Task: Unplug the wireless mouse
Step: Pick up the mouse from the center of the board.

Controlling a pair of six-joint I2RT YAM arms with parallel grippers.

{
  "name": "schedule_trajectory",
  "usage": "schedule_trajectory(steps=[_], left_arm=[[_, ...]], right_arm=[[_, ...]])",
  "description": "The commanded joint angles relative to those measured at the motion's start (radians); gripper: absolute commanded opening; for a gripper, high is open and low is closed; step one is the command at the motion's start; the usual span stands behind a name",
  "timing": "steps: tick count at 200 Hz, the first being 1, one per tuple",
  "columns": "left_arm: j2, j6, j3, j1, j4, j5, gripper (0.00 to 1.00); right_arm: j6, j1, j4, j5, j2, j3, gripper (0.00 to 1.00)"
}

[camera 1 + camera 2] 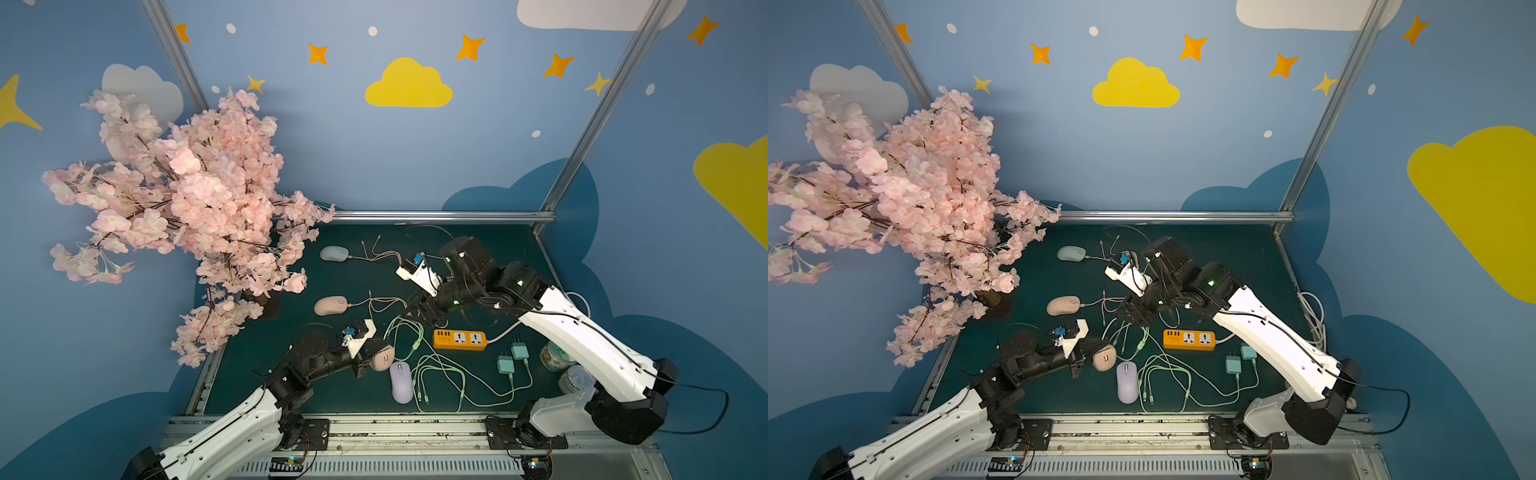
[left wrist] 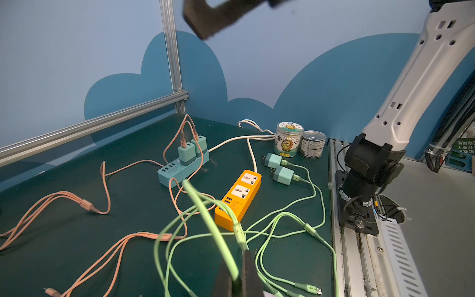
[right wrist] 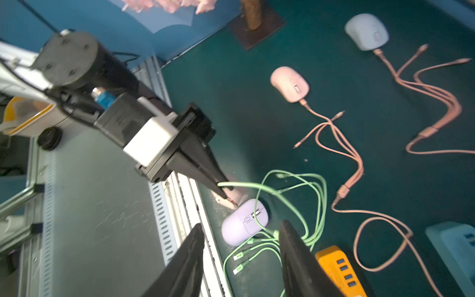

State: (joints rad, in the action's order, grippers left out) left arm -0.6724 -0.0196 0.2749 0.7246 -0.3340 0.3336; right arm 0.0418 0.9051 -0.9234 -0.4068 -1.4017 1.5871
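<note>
A pink mouse [image 1: 383,358] [image 1: 1104,358] lies near the front, right beside a lilac mouse [image 1: 401,382] [image 3: 239,226]. My left gripper [image 1: 376,353] [image 2: 237,277] [image 3: 225,191] is shut on a green cable [image 2: 205,213] [image 3: 246,185], its tips just above that pink mouse. Whether the cable's plug sits in the mouse I cannot tell. My right gripper [image 1: 422,311] [image 3: 241,224] hangs open over the cables at mid table, holding nothing.
An orange power strip [image 1: 459,340] [image 2: 239,198] lies to the right of the mice, with two teal chargers [image 1: 513,357] and two cans [image 1: 557,357] beyond. Another pink mouse [image 1: 330,305] and a grey mouse [image 1: 334,253] sit farther back on pink cables. A blossom tree [image 1: 187,208] overhangs the left.
</note>
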Motion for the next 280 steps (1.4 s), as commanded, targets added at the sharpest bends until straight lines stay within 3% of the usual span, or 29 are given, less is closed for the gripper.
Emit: schedule_trajectory(steps=[1, 16, 80, 117, 149, 225, 249, 263, 280], left_arm=[[0.002, -0.006, 0.023, -0.005, -0.019, -0.003, 0.03], [-0.005, -0.004, 0.028, -0.006, -0.02, 0.0, 0.03], [-0.012, 0.01, 0.034, -0.007, -0.019, -0.015, 0.03], [-0.02, 0.013, 0.036, -0.006, -0.03, -0.017, 0.03], [-0.041, 0.015, 0.039, -0.007, -0.041, -0.02, 0.03], [-0.072, 0.02, 0.055, -0.007, -0.055, -0.018, 0.03], [-0.088, 0.021, 0.057, -0.007, -0.062, -0.023, 0.03], [-0.103, 0.025, 0.061, -0.008, -0.062, -0.05, 0.12], [-0.122, 0.044, 0.056, -0.008, -0.07, -0.093, 0.51]], right_arm=[[-0.041, 0.002, 0.058, -0.166, -0.006, -0.042, 0.37], [-0.085, 0.0, 0.1, -0.204, -0.013, -0.09, 0.32], [-0.35, -0.021, 0.391, -0.346, -0.042, -0.278, 0.35], [-0.456, -0.043, 0.48, -0.243, -0.051, -0.359, 0.41], [-0.49, -0.043, 0.53, -0.237, -0.072, -0.373, 0.4], [-0.511, -0.04, 0.558, -0.278, -0.111, -0.363, 0.19], [-0.511, -0.039, 0.566, -0.283, -0.101, -0.373, 0.03], [-0.506, -0.04, 0.562, -0.275, -0.087, -0.369, 0.0], [-0.477, -0.039, 0.527, -0.268, -0.07, -0.341, 0.0]])
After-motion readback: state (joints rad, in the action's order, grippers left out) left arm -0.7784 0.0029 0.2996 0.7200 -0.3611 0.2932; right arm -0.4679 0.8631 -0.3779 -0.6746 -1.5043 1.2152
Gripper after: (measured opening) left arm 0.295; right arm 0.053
